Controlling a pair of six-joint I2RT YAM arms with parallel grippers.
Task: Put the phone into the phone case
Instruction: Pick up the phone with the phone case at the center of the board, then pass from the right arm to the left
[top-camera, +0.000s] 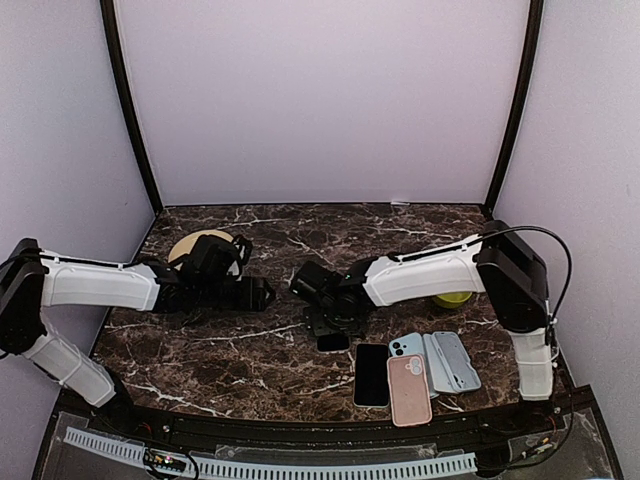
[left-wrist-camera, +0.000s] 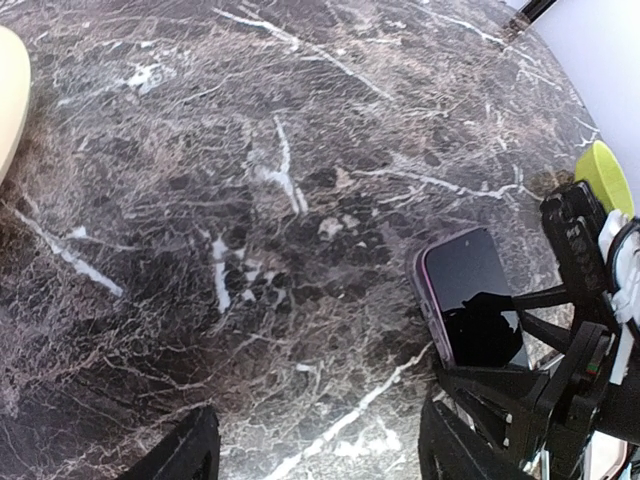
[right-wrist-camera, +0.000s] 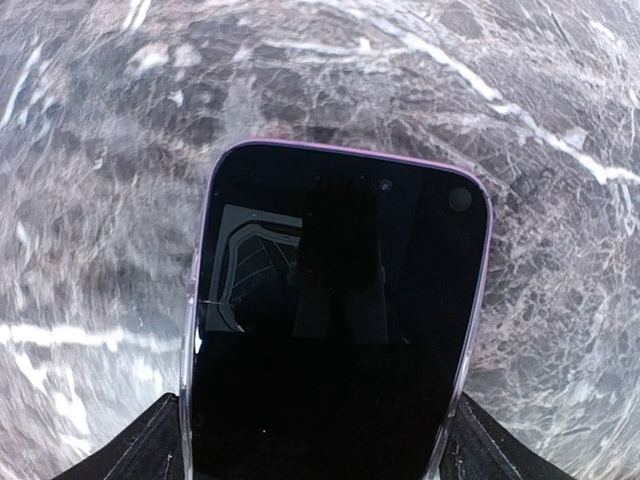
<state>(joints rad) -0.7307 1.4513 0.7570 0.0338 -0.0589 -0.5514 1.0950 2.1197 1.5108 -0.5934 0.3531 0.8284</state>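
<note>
A black-screened phone (right-wrist-camera: 335, 330) lies face up on the marble table (top-camera: 250, 350), bare, with a lilac rim (right-wrist-camera: 198, 270). My right gripper (right-wrist-camera: 320, 440) reaches down over its near end, one finger against each long edge, shut on it. In the top view only the phone's end (top-camera: 333, 342) shows under the right gripper (top-camera: 330, 322). The left wrist view has the same phone (left-wrist-camera: 470, 290) at the right. My left gripper (left-wrist-camera: 315, 450) hangs open over bare marble, left of the phone, with nothing between its fingers; in the top view the left gripper (top-camera: 262, 293) points right.
At the front right lie a black phone (top-camera: 371, 374), a pink case (top-camera: 409, 390), a light blue case (top-camera: 408, 346) and grey-blue cases (top-camera: 455, 360). A yellow-green object (top-camera: 455, 298) sits behind the right arm. A beige disc (top-camera: 200, 245) lies by the left arm.
</note>
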